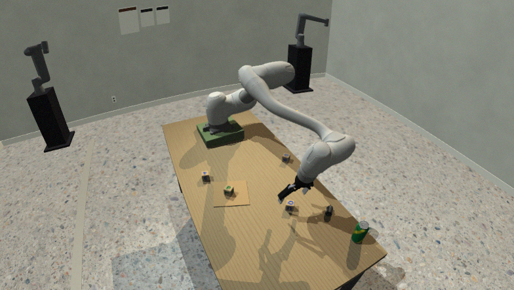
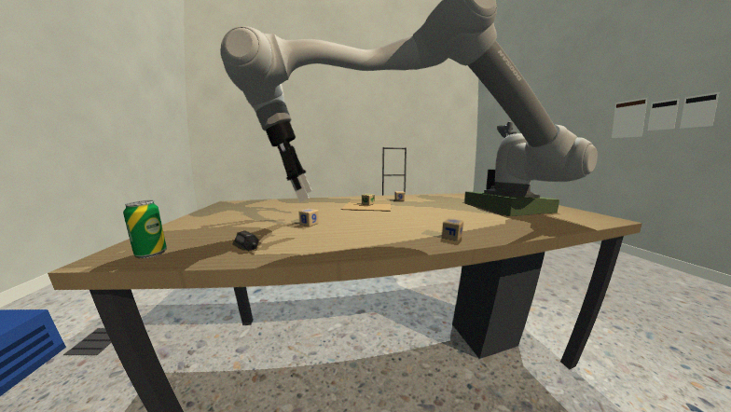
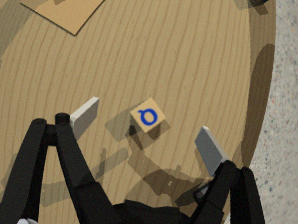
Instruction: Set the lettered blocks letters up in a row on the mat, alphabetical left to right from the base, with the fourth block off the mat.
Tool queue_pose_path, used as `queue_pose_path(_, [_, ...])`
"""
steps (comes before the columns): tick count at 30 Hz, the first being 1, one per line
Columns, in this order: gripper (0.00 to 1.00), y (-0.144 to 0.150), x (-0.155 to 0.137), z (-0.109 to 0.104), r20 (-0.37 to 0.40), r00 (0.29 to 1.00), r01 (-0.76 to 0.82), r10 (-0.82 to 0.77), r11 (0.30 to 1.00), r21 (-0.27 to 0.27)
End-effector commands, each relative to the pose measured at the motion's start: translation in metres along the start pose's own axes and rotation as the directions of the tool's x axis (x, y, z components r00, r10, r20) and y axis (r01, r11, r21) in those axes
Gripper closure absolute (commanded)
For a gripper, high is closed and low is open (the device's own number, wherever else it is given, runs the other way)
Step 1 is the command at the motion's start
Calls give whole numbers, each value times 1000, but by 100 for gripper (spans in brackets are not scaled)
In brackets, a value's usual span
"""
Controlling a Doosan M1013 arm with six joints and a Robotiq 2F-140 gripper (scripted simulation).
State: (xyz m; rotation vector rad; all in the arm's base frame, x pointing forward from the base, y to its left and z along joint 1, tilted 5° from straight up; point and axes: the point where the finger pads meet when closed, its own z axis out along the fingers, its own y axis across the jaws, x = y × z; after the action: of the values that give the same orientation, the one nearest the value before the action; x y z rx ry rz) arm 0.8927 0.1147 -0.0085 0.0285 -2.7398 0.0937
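My gripper (image 1: 292,195) (image 2: 303,193) (image 3: 150,121) is open and empty, above a wooden block (image 1: 290,205) (image 2: 308,217) (image 3: 148,116) with a blue ring-shaped character with a small tail on top; the wrist view shows this block between the spread fingers, turned at an angle. A block with green characters (image 1: 228,189) (image 2: 367,199) sits on the mat (image 1: 241,199) (image 2: 381,207) (image 3: 75,20). Another block (image 1: 204,176) (image 2: 399,196) stands off the mat, its blue top mark too small to read. A fourth block (image 1: 286,157) (image 2: 452,230), with F on one side, stands near the table's edge.
A small dark object (image 1: 328,210) (image 2: 246,240) lies on the table (image 1: 252,230) (image 2: 358,240) beyond the ring-marked block. A green and yellow can (image 1: 360,232) (image 2: 145,228) stands near the far corner from the base. The green base plate (image 1: 225,138) (image 2: 531,206) carries the arm.
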Motion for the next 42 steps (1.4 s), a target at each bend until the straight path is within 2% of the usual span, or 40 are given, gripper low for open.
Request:
queue_pose_path(1, [0, 0, 0, -2, 2, 1000, 0, 0, 1000, -1])
queue_pose_path(36, [0, -1, 0, -2, 2, 1000, 0, 0, 1000, -1])
queue_pose_path(38, [0, -18, 9, 0, 3, 1000, -2, 2, 1000, -1])
queue_pose_path(40, [0, -58, 31, 6, 4, 1000, -5, 5, 1000, 0])
queue_pose_path(42, [0, -74, 41, 9, 4, 1000, -6, 6, 1000, 0])
